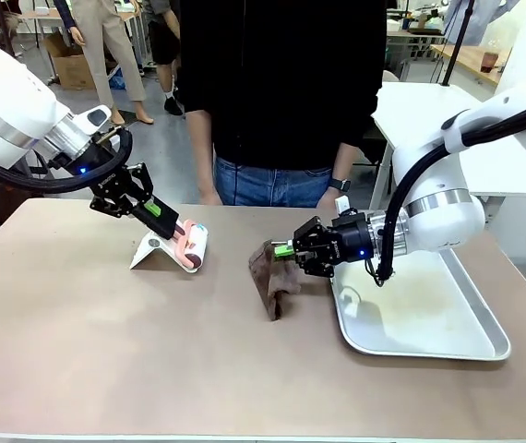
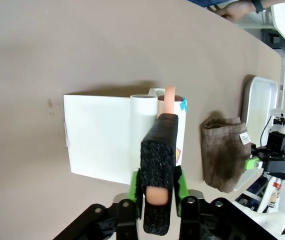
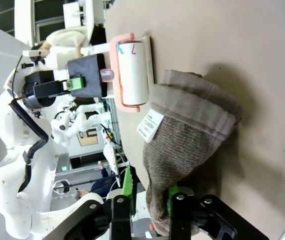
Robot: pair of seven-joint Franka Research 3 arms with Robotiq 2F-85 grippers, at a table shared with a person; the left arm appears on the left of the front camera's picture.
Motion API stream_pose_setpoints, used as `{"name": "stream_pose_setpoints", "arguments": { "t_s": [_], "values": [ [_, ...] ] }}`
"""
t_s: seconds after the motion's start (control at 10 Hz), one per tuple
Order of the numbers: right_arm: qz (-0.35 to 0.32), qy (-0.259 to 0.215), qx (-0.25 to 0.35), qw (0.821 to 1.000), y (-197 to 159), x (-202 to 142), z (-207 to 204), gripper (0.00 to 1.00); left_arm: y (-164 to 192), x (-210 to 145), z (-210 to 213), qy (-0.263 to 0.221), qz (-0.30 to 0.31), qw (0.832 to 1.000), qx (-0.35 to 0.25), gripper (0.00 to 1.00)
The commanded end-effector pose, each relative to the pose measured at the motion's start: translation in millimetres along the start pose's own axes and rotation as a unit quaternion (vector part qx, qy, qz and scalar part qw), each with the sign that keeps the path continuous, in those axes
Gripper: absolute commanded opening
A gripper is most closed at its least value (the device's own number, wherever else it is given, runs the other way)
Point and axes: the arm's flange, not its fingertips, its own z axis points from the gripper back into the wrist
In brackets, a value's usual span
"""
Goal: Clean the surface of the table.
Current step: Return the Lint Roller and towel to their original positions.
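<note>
Two sets of jaws were closed: the left gripper clamped a lint roller by its black foam handle, the right gripper pinched a brown cloth. Beyond the left jaws lay white paper on the tan worktop; behind the right jaws sat a metal tray.

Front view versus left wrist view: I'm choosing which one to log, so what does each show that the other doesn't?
Only the front view shows both arms, the left gripper from the side, and the torso of the person standing at the far edge.

Only the left wrist view shows the white sheet from above, and the white tag on the cloth.

Both show the lint roller clamped by its handle, the brown cloth held by the right gripper, and the metal tray.
</note>
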Motion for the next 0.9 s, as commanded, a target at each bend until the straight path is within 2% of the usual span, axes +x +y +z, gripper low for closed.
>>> {"name": "stream_pose_setpoints", "arguments": {
  "t_s": [0.0, 0.2, 0.4, 0.6, 0.8],
  "values": [
    [0.002, -0.001, -0.016, 1.0, 2, -1, -1, 1.0, 2, -2, 0, -0.006, 0.005, 1.0, 0.016, 1.0],
    [0.011, -0.009, -0.045, 0.999, 7, -4, 4, 1.0, 2, -4, 5, -0.015, 0.007, 1.0, 0.015, 1.0],
    [0.028, -0.016, -0.109, 0.994, 23, -9, 11, 1.0, 0, -8, 11, -0.02, 0.006, 1.0, 0.011, 1.0],
    [0.045, -0.018, -0.189, 0.981, 48, -16, 14, 1.0, -4, -18, 23, -0.026, -0.002, 1.0, -0.001, 1.0],
    [0.066, -0.025, -0.271, 0.96, 79, -21, 13, 1.0, -6, -33, 36, -0.044, -0.013, 0.999, -0.008, 1.0]
  ]
}}
